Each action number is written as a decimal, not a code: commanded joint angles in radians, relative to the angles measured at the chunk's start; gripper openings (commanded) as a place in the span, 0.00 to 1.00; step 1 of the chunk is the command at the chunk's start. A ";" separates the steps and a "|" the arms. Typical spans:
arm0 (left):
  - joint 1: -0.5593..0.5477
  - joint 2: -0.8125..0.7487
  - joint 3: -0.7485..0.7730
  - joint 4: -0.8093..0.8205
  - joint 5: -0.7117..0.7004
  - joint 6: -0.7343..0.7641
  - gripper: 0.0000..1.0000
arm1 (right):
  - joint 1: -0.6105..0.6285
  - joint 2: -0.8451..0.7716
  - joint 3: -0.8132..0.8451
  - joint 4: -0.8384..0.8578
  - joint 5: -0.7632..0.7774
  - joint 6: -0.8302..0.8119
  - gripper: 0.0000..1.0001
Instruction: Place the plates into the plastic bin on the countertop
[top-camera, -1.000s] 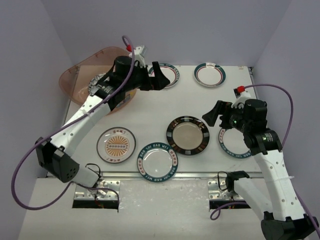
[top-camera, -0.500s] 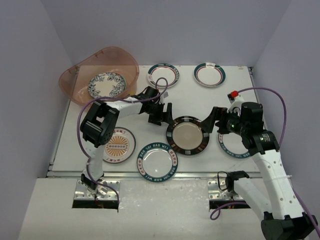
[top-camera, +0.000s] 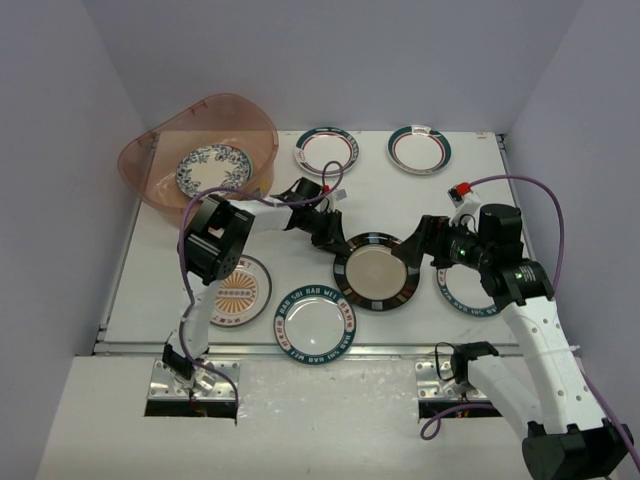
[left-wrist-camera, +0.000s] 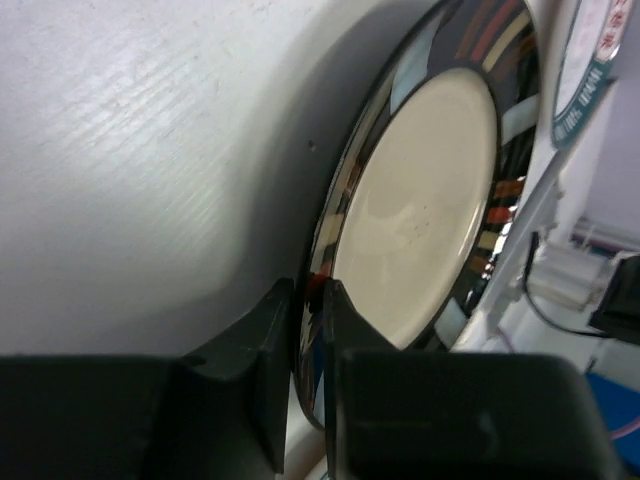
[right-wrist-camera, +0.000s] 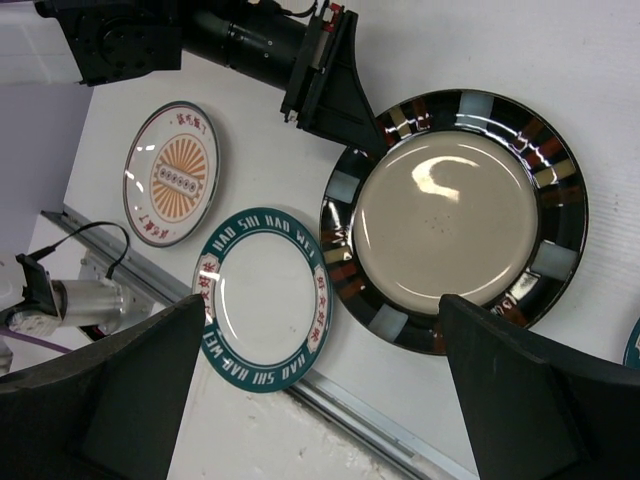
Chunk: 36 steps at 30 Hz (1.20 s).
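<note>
**A:** Black and gold, that plate (top-camera: 375, 271). Where is it?

**B:** Mid-countertop (top-camera: 290, 205), apparently flat, between the two claws. The left claw (top-camera: 327, 233) is at its far-left rim. The right claw (top-camera: 420, 248) hovers just off its right edge.

**A:** Any grip?

**B:** The left wrist view shows the rim in a thin slot between both fingers (left-wrist-camera: 265, 330), so I'd call it pinched. The right claw's jaws are spread wide, with nothing in them.

**A:** And the bin (top-camera: 140, 165)?

**B:** Far-left corner, with a blue floral plate (top-camera: 213, 168) inside. From the left claw, the plate runs right and toward the near edge, while the bin lies the opposite way. The plate is round, so no axis matters. The left arm is nearer the bin, so the carry looks like its job: lift, then swing far-left.
</note>
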 joint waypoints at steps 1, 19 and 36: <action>-0.021 0.045 0.002 0.007 0.018 0.013 0.04 | 0.002 -0.001 -0.004 0.055 -0.021 -0.004 0.99; 0.185 -0.479 -0.020 0.393 0.117 -0.439 0.00 | 0.002 -0.027 0.024 0.028 0.041 -0.008 0.99; 0.863 -0.696 0.062 -0.048 -0.425 -0.565 0.00 | 0.002 -0.005 0.042 0.023 0.050 -0.029 0.99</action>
